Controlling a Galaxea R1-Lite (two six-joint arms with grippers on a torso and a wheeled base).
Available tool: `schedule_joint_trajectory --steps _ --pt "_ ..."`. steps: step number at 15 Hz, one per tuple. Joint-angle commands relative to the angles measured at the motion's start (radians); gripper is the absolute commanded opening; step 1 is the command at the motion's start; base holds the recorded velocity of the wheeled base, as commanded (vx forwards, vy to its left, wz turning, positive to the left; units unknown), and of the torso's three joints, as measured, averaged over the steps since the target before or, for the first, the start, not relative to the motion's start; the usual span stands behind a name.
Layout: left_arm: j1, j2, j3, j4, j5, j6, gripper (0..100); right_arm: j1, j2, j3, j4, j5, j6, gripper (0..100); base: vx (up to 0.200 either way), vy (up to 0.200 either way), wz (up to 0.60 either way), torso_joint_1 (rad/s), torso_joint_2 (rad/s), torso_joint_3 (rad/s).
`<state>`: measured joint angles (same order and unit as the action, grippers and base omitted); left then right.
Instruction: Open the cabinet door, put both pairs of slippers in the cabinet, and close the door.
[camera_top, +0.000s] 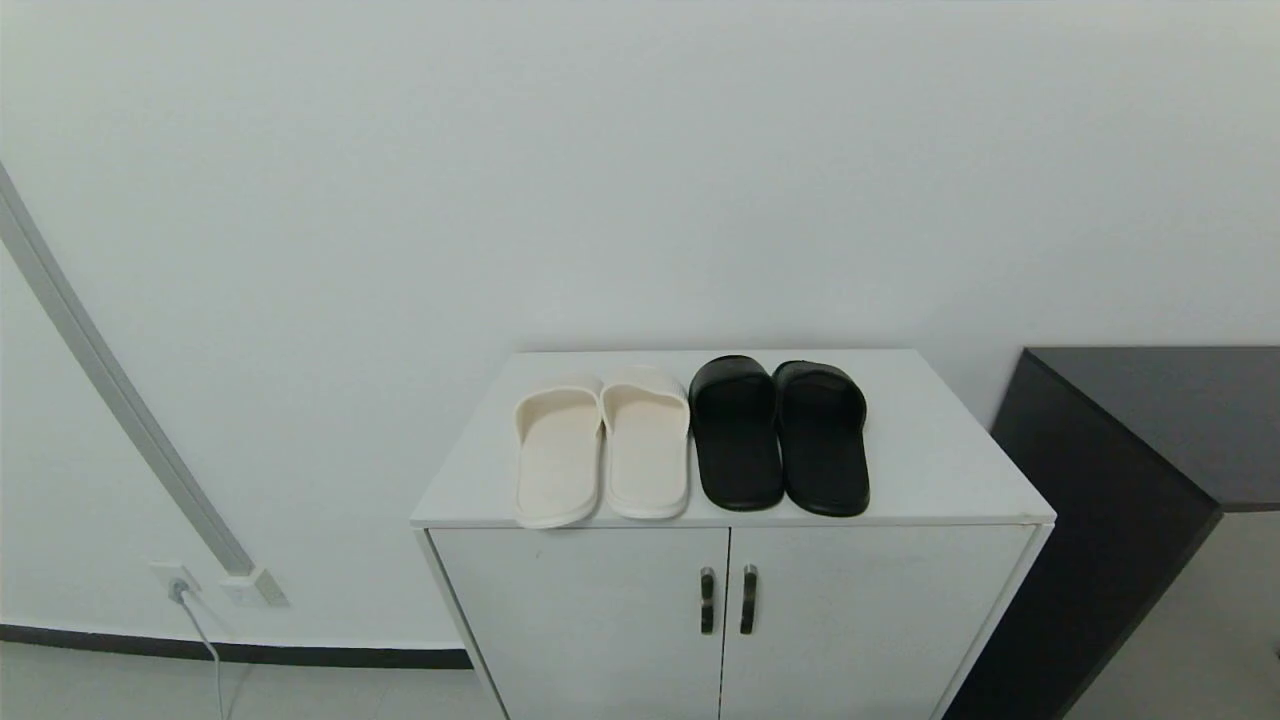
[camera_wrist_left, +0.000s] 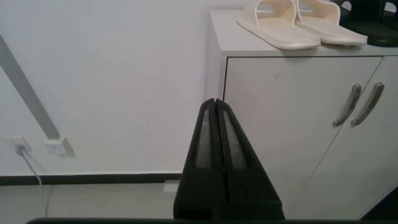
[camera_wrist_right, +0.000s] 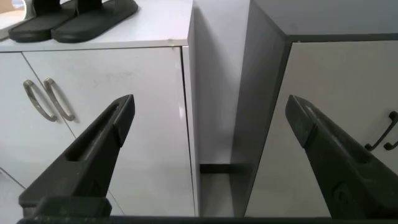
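Left gripper (camera_wrist_left: 216, 106), fingers pressed together on nothing, sits low before the white cabinet (camera_top: 930, 450); cream slippers (camera_top: 640, 455) and black slippers (camera_top: 740, 445) lie side by side on its top, higher than both grippers. The doors are shut, their handles (camera_top: 708, 600) side by side. Right gripper (camera_wrist_right: 211, 112), fingers spread wide and empty, faces the gap between this cabinet and a darker one (camera_top: 1120, 500).

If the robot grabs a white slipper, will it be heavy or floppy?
The cream moulded slipper is probably light: seemingly one thick foam piece. It likely bends slightly yet keeps its shape. Flat on the white cabinet top, it should slide, not roll.
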<state>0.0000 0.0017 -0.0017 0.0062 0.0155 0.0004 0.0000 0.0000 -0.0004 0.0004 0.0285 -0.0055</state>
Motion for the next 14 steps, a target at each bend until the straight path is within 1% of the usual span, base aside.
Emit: schedule_joint_trajectory --steps 1,6,7,8,9,10,12,14 --pt "0.000 0.000 0.000 0.000 0.000 0.000 0 0.000 0.000 -0.001 0.001 0.013 -0.001 100 0.000 0.000 0.00 0.000 0.00 0.000" --pt "0.000 0.000 0.000 0.000 0.001 0.001 0 0.002 0.006 -0.006 -0.005 0.016 -0.040 100 0.000 0.000 0.00 0.000 0.00 0.000" --pt "0.000 0.000 0.002 -0.002 0.001 0.001 0 0.014 0.140 -0.259 -0.033 0.010 0.045 100 0.000 0.000 0.00 0.000 0.00 0.000" --pt "0.000 0.000 0.002 0.000 0.001 0.003 0 0.028 0.190 -0.337 -0.014 0.013 0.082 100 0.000 0.000 0.00 0.000 0.00 0.000" --pt "0.000 0.000 0.000 0.000 0.004 0.003 0 0.032 0.256 -0.369 0.030 0.037 0.018 100 0.000 0.000 0.00 0.000 0.00 0.000" --pt "0.000 0.000 0.002 -0.002 0.009 0.000 0 0.029 0.344 -0.297 0.047 0.122 -0.085 100 0.000 0.000 0.00 0.000 0.00 0.000" --pt "0.000 0.000 0.000 -0.002 0.015 -0.002 0 0.051 0.456 -0.254 0.006 0.182 -0.063 100 0.000 0.000 0.00 0.000 0.00 0.000" --pt "0.000 0.000 0.002 -0.002 0.009 0.001 0 0.081 0.571 -0.265 -0.048 0.199 -0.063 100 0.000 0.000 0.00 0.000 0.00 0.000"
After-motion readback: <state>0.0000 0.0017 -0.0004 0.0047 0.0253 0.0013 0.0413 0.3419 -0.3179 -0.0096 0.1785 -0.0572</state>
